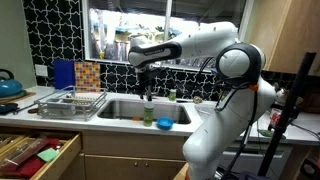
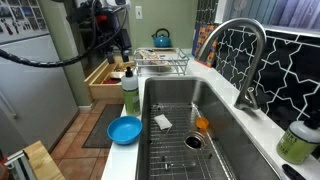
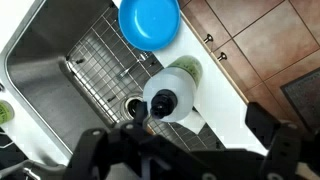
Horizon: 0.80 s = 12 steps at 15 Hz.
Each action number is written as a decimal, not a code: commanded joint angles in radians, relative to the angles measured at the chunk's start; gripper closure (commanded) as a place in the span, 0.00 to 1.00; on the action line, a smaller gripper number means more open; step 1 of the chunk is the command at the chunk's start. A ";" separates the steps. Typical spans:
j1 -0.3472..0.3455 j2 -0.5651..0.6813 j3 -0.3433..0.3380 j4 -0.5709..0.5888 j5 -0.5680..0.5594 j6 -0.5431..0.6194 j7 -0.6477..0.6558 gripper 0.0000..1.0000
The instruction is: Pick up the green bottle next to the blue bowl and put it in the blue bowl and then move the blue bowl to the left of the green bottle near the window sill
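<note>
A green bottle [image 3: 178,85] with a black cap stands upright on the white counter edge in front of the sink; it shows in both exterior views [image 1: 147,114] [image 2: 131,95]. The blue bowl [image 3: 150,22] sits on the counter right beside it, empty [image 1: 164,123] [image 2: 125,130]. My gripper [image 3: 185,150] is open and hangs above the bottle, off to one side of it and not touching [image 1: 147,88] [image 2: 122,52]. A second green bottle [image 1: 171,95] [image 2: 297,140] stands behind the sink near the window sill; its edge shows in the wrist view [image 3: 5,112].
The steel sink [image 2: 215,155] has a wire grid, a white scrap [image 2: 163,122] and an orange thing [image 2: 203,124]. The faucet [image 2: 245,60] rises at its back. A dish rack [image 1: 72,100], a teal kettle [image 2: 161,39] and an open drawer [image 1: 35,150] are nearby.
</note>
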 commanded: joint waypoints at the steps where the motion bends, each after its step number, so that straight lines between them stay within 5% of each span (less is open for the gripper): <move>1: 0.021 0.001 -0.017 0.002 -0.007 -0.004 0.006 0.00; 12: 0.003 0.010 -0.159 -0.012 0.155 0.037 -0.050 0.00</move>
